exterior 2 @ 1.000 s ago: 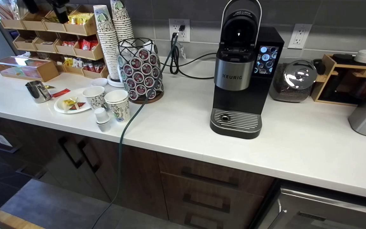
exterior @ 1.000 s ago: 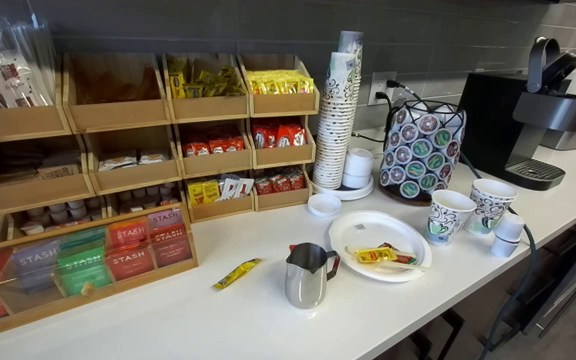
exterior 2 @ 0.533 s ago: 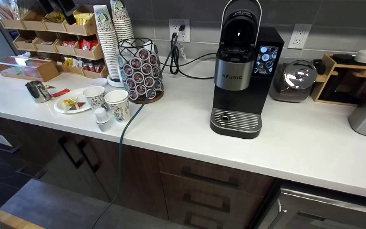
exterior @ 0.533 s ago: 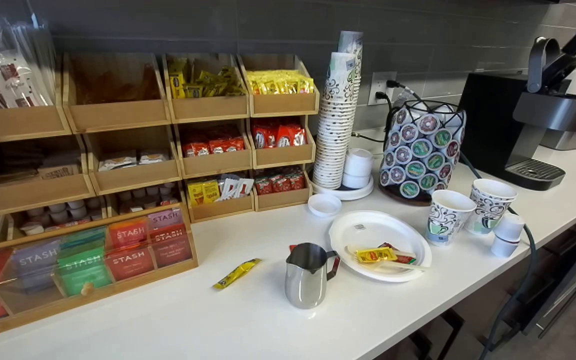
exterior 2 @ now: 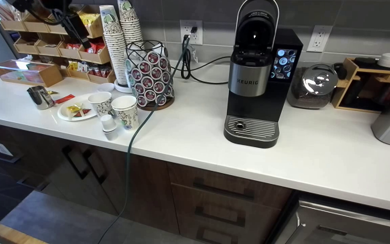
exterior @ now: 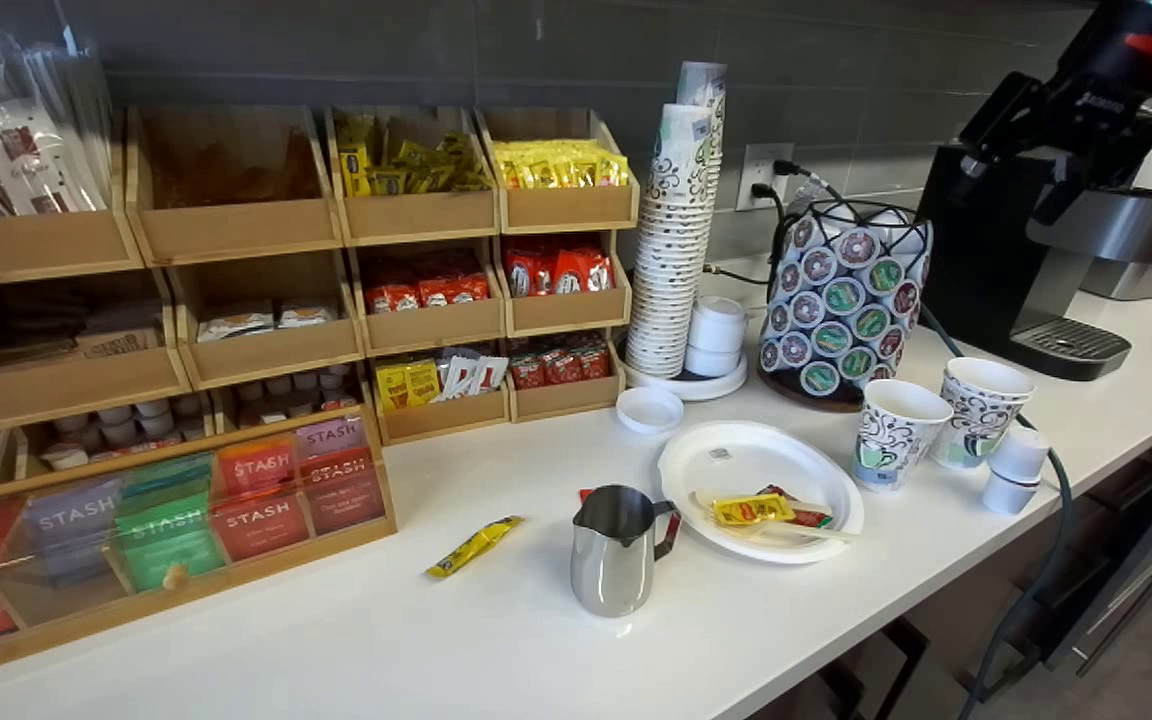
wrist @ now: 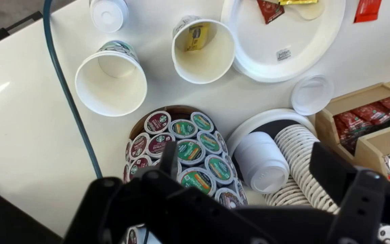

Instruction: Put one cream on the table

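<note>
The table is the white countertop [exterior: 336, 630], seen in both exterior views [exterior 2: 195, 142] and in the wrist view [wrist: 19, 128]. Small cups that look like creams [exterior: 119, 432] lie in a bottom compartment of the wooden rack in an exterior view, with more in the compartment to the right [exterior: 301, 382]. They do not show in the wrist view. My gripper [exterior: 1014, 185] is open and empty, high in front of the coffee maker and right of the pod basket. In the wrist view the fingers [wrist: 244, 152] are wide apart, with the pod basket and cup stacks beyond them.
The coffee maker [exterior: 991, 270], pod basket [exterior: 841, 310] and tall cup stacks [exterior: 674, 260] stand along the wall. A tea box [exterior: 176, 545] stands before the rack's lower left. A steel pitcher [exterior: 611, 565], plate [exterior: 691, 455], yellow packet [exterior: 476, 547] and paper cups [exterior: 898, 440] stand or lie nearer the front.
My gripper has come into an exterior view from the upper right, down and toward the pod basket. The things on the counter have not moved.
</note>
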You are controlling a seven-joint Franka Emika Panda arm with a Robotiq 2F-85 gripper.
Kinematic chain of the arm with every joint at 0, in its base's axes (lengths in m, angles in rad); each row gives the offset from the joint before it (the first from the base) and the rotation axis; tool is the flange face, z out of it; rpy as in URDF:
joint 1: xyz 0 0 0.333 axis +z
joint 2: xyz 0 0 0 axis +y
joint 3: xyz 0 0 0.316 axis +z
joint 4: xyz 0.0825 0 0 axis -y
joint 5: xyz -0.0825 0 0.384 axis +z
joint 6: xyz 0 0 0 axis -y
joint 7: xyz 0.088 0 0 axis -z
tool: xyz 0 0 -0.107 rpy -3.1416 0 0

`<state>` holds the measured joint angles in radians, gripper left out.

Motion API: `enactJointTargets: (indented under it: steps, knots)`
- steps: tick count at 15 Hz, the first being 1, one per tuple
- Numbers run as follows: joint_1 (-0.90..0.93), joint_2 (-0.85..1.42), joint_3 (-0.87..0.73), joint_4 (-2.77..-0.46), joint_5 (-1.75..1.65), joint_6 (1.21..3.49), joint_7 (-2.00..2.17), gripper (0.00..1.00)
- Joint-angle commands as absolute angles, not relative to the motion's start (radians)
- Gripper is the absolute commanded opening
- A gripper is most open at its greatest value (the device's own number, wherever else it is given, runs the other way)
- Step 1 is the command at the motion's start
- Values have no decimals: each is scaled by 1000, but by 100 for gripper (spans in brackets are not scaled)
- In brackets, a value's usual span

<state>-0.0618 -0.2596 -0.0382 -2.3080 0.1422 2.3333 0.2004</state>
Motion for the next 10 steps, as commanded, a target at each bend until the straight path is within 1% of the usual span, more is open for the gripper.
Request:
enactJointTargets:
  steps: [1,3,4,6,7,10]
  knots:
    - [-36,-241,-124,-2311,306,2332,-46,100]
    - [-36,-233,-139,-2288,368,2286,-106,100]
    - [-40,-228,-123,-2273,364,2276,-57,100]
    - [-65,-216,-63,-2256,263,2319,153,100]
    - [-138,-200,12,-2250,211,2349,221,100]
    - [-205,-176,125,-2202,18,2306,456,100]
